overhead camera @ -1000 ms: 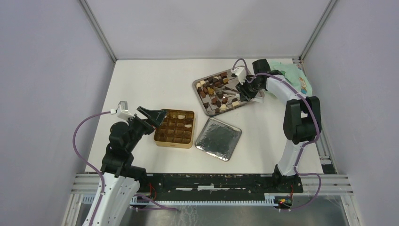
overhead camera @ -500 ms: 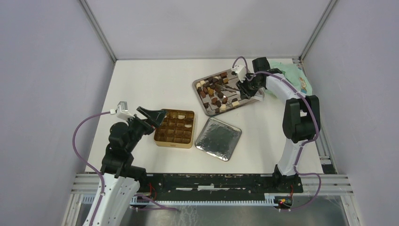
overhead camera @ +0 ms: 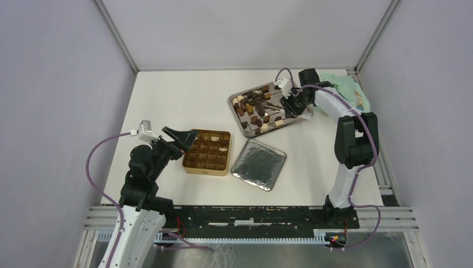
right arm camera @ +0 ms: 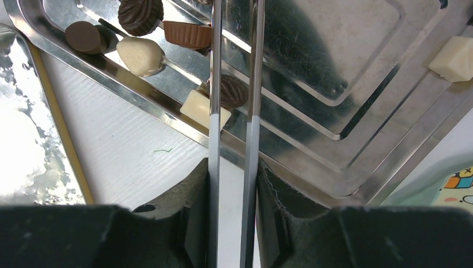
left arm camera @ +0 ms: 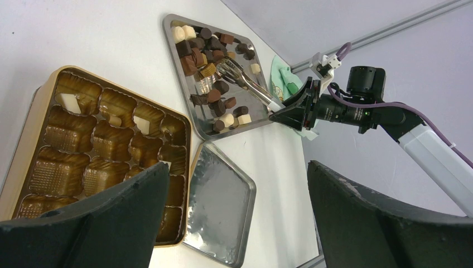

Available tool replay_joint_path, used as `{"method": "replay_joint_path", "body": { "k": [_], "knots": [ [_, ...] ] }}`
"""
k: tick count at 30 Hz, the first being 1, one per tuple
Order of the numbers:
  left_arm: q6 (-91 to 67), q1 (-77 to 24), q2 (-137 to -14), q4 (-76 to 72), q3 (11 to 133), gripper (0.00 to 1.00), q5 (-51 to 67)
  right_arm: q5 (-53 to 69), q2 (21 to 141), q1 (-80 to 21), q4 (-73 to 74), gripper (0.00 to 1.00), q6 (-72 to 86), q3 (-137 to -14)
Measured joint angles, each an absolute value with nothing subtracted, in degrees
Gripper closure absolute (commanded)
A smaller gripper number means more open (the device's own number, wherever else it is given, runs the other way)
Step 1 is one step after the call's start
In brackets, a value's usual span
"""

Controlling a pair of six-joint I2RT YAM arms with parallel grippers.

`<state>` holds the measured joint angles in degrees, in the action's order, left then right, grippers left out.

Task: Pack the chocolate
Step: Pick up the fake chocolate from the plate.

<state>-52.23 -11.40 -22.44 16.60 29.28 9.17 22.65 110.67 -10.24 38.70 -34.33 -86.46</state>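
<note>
The chocolate (overhead camera: 254, 109), small dark, light brown and cream pieces, lies scattered on a steel tray (overhead camera: 237, 118) at the back right. My right gripper (overhead camera: 291, 106) is shut on the silver tongs (overhead camera: 271, 104) at the tray's right corner. In the right wrist view the gripper (right arm camera: 233, 167) squeezes both tong arms (right arm camera: 215, 84) nearly parallel over the chocolate (right arm camera: 139, 54); the tong tips are out of frame. My left gripper (overhead camera: 184, 137) hovers open over the gold tin's (overhead camera: 205, 171) left corner. A few pieces (left arm camera: 68, 101) sit in the tin's (left arm camera: 61, 131) cavities.
A square silver lid (overhead camera: 259, 164) lies flat just right of the tin, between it and the tray. A green cloth (overhead camera: 348, 92) sits at the back right corner behind the right arm. Walls close in the table on the left, right and back.
My right gripper has edged slightly toward the back of the tray with the tongs, and the tong arms have drawn a little closer together. The left arm has not moved.
</note>
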Motion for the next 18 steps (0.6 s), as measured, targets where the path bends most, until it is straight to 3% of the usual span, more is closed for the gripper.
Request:
{"method": "replay_joint_path", "body": {
  "k": [18],
  "knots": [
    [-52.2,-11.4,-22.5,16.6,29.3,0.02,9.2,25.7,109.4,-5.0,37.6,1.0,-34.3,-86.0]
  ]
}}
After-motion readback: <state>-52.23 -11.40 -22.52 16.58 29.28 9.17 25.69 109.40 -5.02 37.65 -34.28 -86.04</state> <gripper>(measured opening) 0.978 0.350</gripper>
